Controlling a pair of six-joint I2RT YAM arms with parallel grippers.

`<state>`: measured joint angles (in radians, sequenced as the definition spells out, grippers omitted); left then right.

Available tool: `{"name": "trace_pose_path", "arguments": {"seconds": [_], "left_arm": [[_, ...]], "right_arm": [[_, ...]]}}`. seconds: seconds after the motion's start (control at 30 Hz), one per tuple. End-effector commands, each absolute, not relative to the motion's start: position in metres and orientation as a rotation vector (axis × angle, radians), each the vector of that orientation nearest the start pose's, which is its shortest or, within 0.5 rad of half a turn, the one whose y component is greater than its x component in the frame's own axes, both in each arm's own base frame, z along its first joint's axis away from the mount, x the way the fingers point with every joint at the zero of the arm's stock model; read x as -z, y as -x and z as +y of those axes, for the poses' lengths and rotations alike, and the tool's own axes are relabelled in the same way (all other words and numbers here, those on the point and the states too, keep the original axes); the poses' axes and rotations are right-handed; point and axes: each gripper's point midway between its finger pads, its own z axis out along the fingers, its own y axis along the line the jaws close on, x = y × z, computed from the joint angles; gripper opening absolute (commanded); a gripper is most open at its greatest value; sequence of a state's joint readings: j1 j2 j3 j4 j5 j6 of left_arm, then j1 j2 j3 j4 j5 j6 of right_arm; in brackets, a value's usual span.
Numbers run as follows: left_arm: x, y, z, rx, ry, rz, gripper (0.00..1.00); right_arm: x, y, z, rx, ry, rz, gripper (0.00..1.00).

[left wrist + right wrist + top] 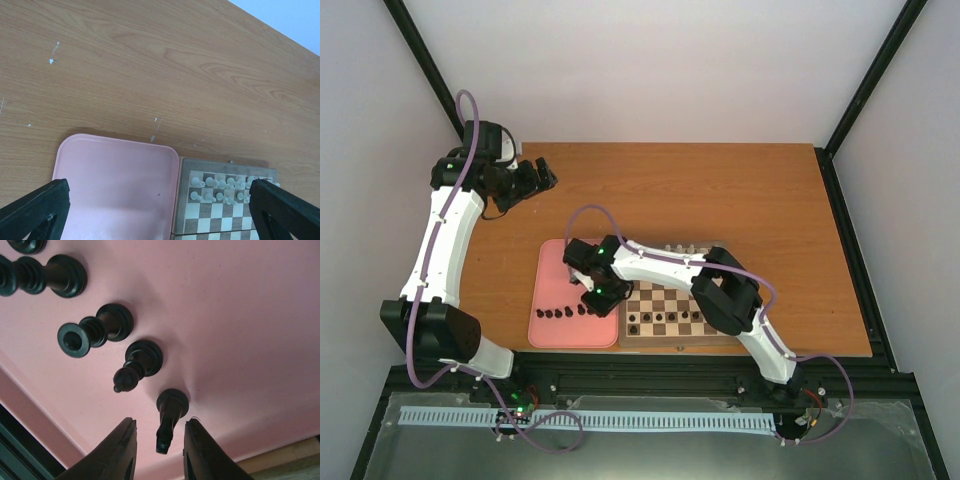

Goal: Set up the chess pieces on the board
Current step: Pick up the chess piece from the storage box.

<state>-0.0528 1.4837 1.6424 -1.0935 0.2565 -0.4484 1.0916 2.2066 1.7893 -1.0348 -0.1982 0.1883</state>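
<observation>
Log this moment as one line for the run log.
right gripper: open, straddling small black chess piece standing on pink rectangular tray | left gripper: open, empty | square wooden chessboard: partly set

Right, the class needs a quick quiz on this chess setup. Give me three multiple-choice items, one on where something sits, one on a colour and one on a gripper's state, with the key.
1. Where is the pink tray relative to the board?
A) on top of it
B) beside it, on its left
C) beyond its far edge

2. What colour are the chess pieces standing on the tray?
A) white
B) red
C) black

3. How is the right gripper?
A) open around a standing piece
B) shut on nothing
C) carrying a piece over the board

Key:
1 B: the top view shows tray and board side by side.
2 C: a dark row lines the tray's near edge.
3 A: the right wrist view shows a gap either side of the piece, whose base is on the tray.
</observation>
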Motion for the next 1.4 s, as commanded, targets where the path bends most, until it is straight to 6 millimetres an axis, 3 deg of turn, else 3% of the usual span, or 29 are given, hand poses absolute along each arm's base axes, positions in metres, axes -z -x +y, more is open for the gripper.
{"name": "trace_pose_path", "arguments": {"seconds": [0.0,0.4,0.9,1.0,1.17,1.37], "left_arm": [[-0.291,-0.373,-0.064,0.515,0.358,2.489,1.0],[-0.289,-0.374,-0.066,0.522,0.358,2.495,1.0],[-0.29,-0.372,-0.065,0.518,0.357,2.491,1.0],[-0.291,-0.371,-0.065,0.519,0.357,2.488,1.0],[-0.293,-0.37,-0.065,0.521,0.356,2.482,1.0],[-0.292,-0.369,-0.066,0.532,0.356,2.482,1.0]], "right_arm": [[-0.042,-0.186,0.422,-0.365,1.382,2.815,0.27],[-0.036,-0.185,0.421,-0.376,1.395,2.84,0.21],[-0.045,-0.19,0.42,-0.356,1.365,2.824,0.03],[-0.057,-0.196,0.418,-0.324,1.318,2.805,0.03],[-0.102,-0.214,0.412,-0.279,1.18,2.741,0.03],[-0.138,-0.21,0.378,-0.225,1.011,2.751,0.03]]}}
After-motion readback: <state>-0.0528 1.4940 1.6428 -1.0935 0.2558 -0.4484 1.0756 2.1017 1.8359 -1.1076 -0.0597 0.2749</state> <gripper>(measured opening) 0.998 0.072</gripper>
